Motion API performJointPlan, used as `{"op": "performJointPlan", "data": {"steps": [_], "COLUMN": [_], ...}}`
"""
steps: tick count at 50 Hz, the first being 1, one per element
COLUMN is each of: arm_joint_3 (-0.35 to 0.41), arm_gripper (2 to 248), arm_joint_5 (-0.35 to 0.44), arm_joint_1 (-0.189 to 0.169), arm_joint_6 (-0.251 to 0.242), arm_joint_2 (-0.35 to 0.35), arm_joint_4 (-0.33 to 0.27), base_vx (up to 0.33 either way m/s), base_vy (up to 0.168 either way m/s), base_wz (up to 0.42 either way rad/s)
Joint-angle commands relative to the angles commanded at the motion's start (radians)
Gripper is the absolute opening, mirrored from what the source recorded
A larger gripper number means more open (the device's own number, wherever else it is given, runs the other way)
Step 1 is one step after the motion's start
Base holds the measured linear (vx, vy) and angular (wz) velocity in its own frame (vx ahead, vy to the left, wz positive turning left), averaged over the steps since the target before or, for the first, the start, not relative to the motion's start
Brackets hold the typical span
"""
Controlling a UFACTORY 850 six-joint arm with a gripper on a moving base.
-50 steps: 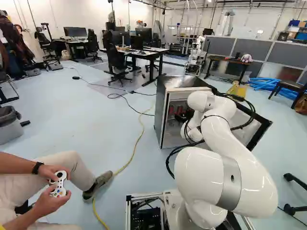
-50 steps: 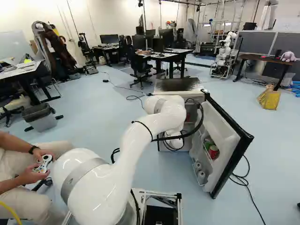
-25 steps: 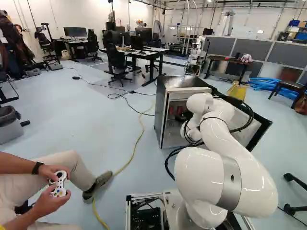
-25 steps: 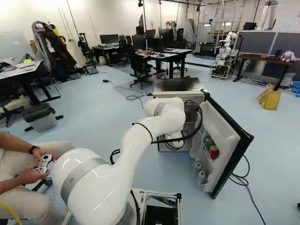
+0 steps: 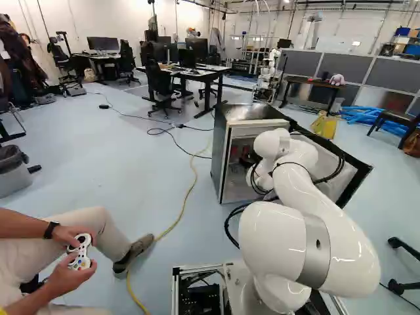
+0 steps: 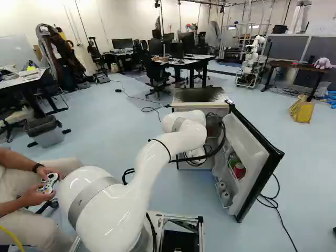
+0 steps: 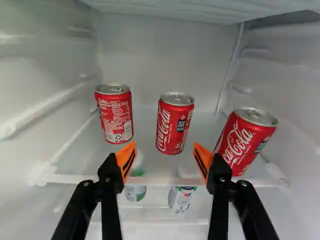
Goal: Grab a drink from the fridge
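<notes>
Shelf edge (image 7: 155,181), open gaps between red cans (image 7: 173,125)

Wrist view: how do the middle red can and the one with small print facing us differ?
The middle can shows large white script, the small-print can mostly fine text. The middle can stands ahead of the open gripper, the small-print can off to one side. Both are red, silver-topped, upright, on one shelf.

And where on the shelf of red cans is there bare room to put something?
Bare shelf shows between the middle can and the farther outer can, and from that one forward to the rim. Crowded: around the nearer outer can, close to the side wall.
</notes>
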Motion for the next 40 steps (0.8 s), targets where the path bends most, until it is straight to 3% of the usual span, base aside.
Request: {"op": "performJointPlan", "data": {"steps": [40], "arm_joint_3": [-0.103], "arm_gripper": [171], "arm_joint_5": [-0.004], "arm_joint_1": [0.016], "arm_joint_6": [0.000], "arm_joint_2": [-0.030], "arm_joint_4": [0.000], "base_vx": [0.000], "base_vy": [0.000], "base_wz": [0.000]}}
